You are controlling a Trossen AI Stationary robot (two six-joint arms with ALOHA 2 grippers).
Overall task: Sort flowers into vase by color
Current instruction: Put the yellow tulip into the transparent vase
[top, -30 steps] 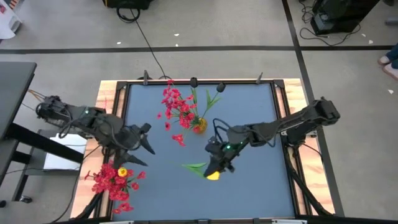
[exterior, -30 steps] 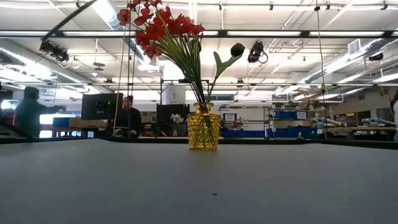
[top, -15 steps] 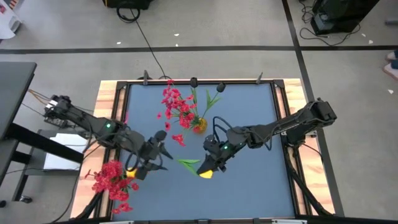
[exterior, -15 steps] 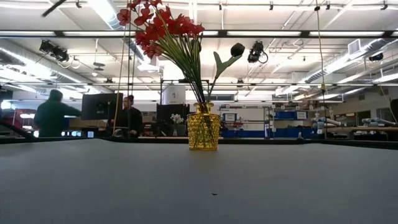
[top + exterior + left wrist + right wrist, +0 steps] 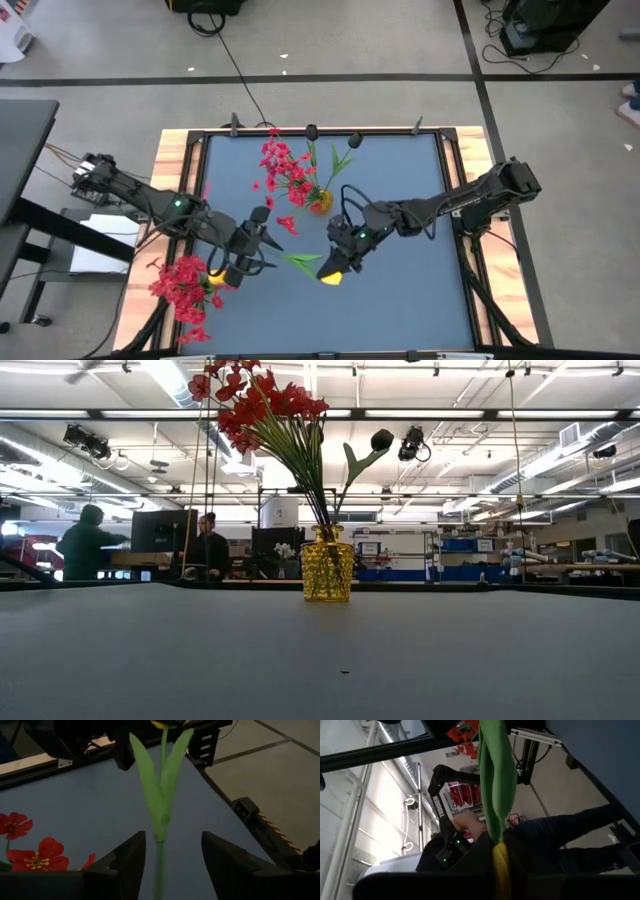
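Observation:
My right gripper [image 5: 340, 262] is shut on a yellow tulip [image 5: 331, 277] above the table's middle. The tulip's green leaves [image 5: 302, 260] and stem reach toward my left gripper [image 5: 268, 245]. My left gripper is open, and its two fingers stand on either side of the stem [image 5: 160, 865] without touching it. A yellow glass vase [image 5: 327, 564] stands on its base behind the middle. It holds red blossoms [image 5: 258, 405] and two dark buds [image 5: 381, 439]. A pile of red flowers [image 5: 183, 287] with a yellow head lies at the table's near left corner. My right gripper holds the tulip at its yellow head end [image 5: 501, 865], between the two fingers. The leaves [image 5: 496, 775] and stem stick out ahead of the fingers, toward the table's left. The tulip is lifted clear of the table, about level. The gripper's body hides the exact contact.
A black frame and wooden boards [image 5: 170, 150] border the blue table. People show in the room far behind the table [image 5: 85, 545]. There is bare tabletop near and right of the tulip [image 5: 410, 290].
My left gripper has reached from beside the red pile toward the table's right, up to the tulip's stem end. My right gripper has carried the tulip a little toward the table's left, still lifted.

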